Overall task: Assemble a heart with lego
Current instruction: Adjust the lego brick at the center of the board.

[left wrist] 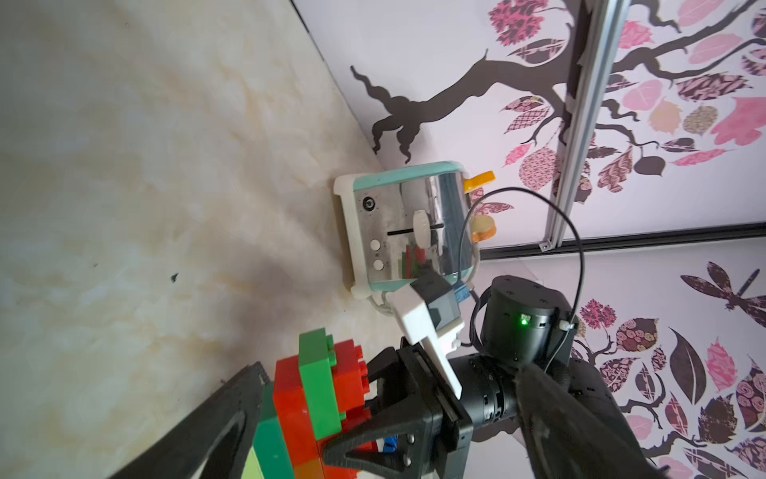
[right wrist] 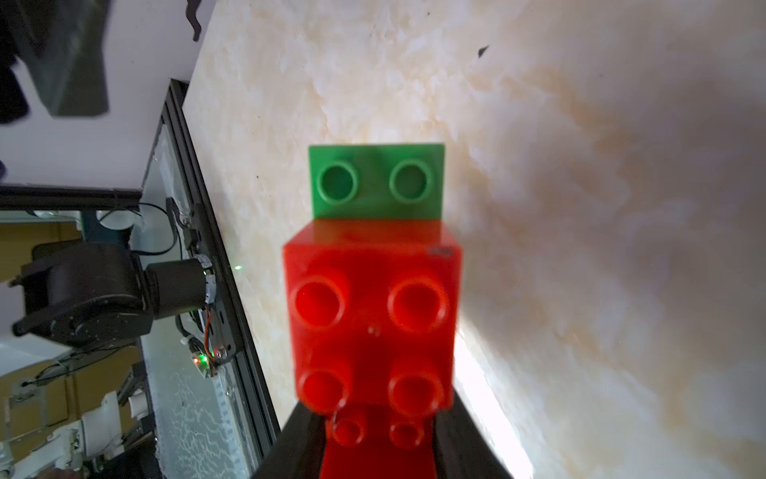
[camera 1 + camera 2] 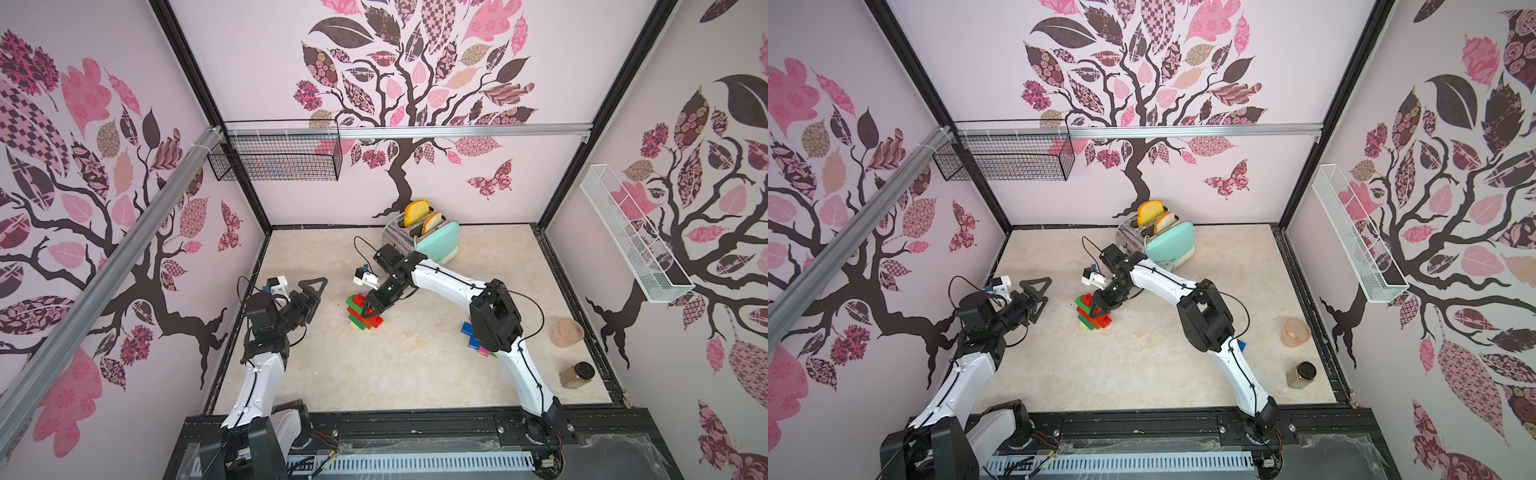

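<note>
Looking from above, you can take the toaster (image 3: 432,243) (image 3: 1169,245) at the back wall as your mark; two bread slices (image 3: 417,212) stand in its slots. Just in front of the toaster, toward the robot's base and a little to the left arm's side, is the lego stack (image 3: 362,312) (image 3: 1091,312): red, green and lime bricks stepped over one another. Your right gripper (image 3: 369,311) reaches past the toaster's front, its jaws clamped narrow on the stack's upper red part. In the right wrist view the red brick (image 2: 373,315) sits between the two black fingers (image 2: 290,450), studs facing the camera, with a green brick (image 2: 376,182) beyond it. You cannot tell whether the stack rests on the table (image 3: 415,374) or is lifted off it. Your left gripper (image 3: 313,297) (image 3: 1038,297) hangs farther from the toaster than the stack, on the left side. Its jaws are spread wide and hold nothing, near the stack but apart from it. Loose bricks (image 3: 473,338) in blue, pink and green lie well in front of the toaster on the right side, partly hidden under the right arm's elbow. A brown jar (image 3: 577,374) and a pinkish container (image 3: 567,331) stand well apart from the toaster, near the right wall.
</note>
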`<state>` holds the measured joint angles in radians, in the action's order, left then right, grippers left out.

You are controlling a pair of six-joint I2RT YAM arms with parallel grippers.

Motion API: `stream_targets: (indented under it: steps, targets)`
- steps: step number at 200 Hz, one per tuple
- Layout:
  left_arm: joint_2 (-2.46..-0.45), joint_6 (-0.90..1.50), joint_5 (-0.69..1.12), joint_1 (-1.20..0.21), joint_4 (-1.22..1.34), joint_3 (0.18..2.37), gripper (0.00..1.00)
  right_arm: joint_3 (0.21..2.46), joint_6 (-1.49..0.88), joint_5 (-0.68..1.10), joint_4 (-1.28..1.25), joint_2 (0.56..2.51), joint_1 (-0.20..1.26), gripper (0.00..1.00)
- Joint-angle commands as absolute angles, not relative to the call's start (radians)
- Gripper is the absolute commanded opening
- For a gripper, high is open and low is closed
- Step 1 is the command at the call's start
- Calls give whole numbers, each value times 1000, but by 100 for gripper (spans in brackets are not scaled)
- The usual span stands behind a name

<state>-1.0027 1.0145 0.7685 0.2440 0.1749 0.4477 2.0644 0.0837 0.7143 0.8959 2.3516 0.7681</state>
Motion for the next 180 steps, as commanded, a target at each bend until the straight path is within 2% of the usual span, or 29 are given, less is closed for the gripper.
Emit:
stream_targets:
  steps: [1, 68, 120, 180]
  targets:
    - [-986, 969, 815, 250, 93, 447, 97, 2125, -35, 794, 824, 2392, 766, 30]
    - [-979, 957, 825, 250, 85, 449, 97, 2137, -330, 896, 524, 2504, 756, 32]
    - [-986, 950, 822, 250, 86, 443, 97, 2112, -624, 982, 163, 2580, 742, 34]
    - [-994, 947, 819, 252, 86, 441, 97, 2176, -734, 959, 101, 2660, 741, 39]
